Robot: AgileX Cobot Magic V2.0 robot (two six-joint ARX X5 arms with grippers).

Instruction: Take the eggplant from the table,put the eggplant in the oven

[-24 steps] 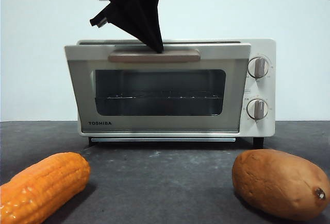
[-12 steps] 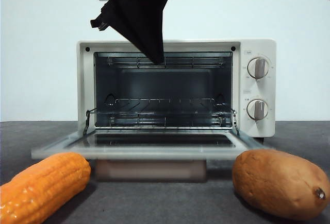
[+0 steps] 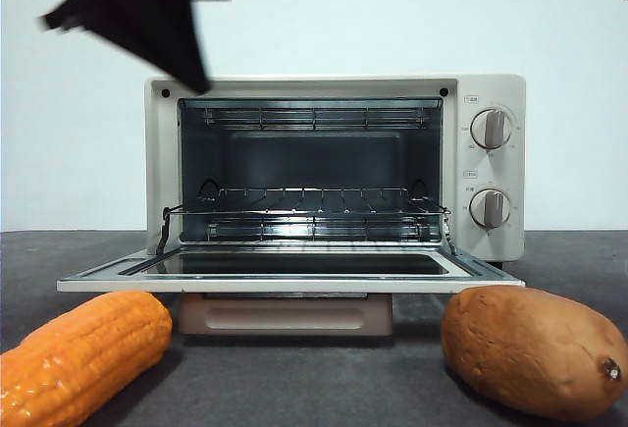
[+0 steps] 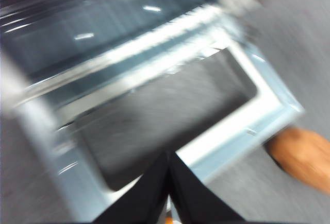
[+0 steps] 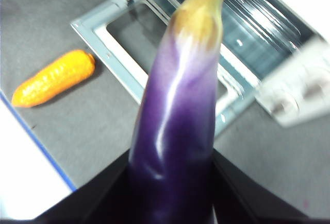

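Observation:
The eggplant, glossy purple with a pale yellow-green tip, stands up between the jaws of my right gripper, which is shut on it high above the table. The front view shows neither of them. The cream oven stands with its glass door folded down flat and its wire rack bare. My left gripper hangs at the oven's upper left corner. In its own wrist view the left gripper is shut and holds nothing, above the open door.
An orange corn cob lies on the table in front of the oven at the left, a brown sweet potato at the right. Both lie close to the open door's front edge. The corn also shows below the right arm.
The oven door has swung from partly open to fully open and flat. My left gripper has left the handle and moved to the left.

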